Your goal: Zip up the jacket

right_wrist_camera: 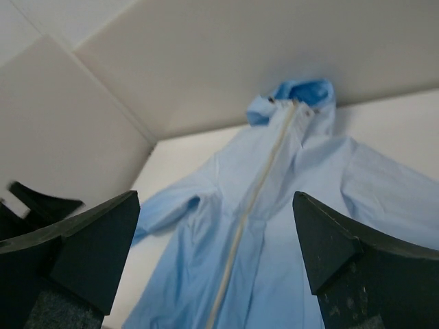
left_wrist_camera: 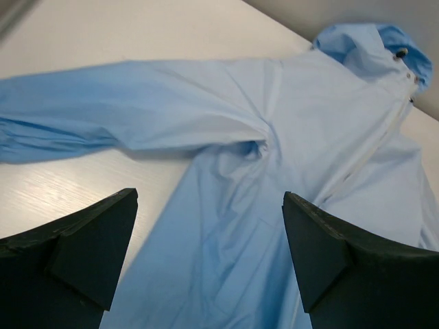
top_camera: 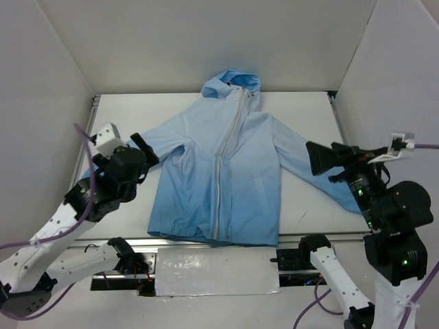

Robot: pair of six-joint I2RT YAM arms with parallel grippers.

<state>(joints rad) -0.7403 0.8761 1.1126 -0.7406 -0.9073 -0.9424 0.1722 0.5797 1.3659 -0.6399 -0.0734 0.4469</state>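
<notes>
The light blue hooded jacket [top_camera: 247, 164] lies flat on the white table, front up, hood at the far side and hem at the near edge. Its white zipper [top_camera: 221, 178] runs from hood to hem with both front panels meeting along it; I cannot make out the slider. My left gripper [top_camera: 145, 154] is open and empty, raised over the jacket's left sleeve. My right gripper [top_camera: 317, 159] is open and empty above the right sleeve. The left wrist view shows the jacket [left_wrist_camera: 226, 103] beyond the open gripper [left_wrist_camera: 209, 195]. The right wrist view shows the zipper [right_wrist_camera: 257, 192] between the open gripper's [right_wrist_camera: 216, 199] fingers.
White walls [top_camera: 206, 41] enclose the table at the back and both sides. A metal rail [top_camera: 309, 238] runs along the near edge, with a silver plate [top_camera: 216, 271] below it. Bare tabletop [top_camera: 137, 113] lies beside the hood on both sides.
</notes>
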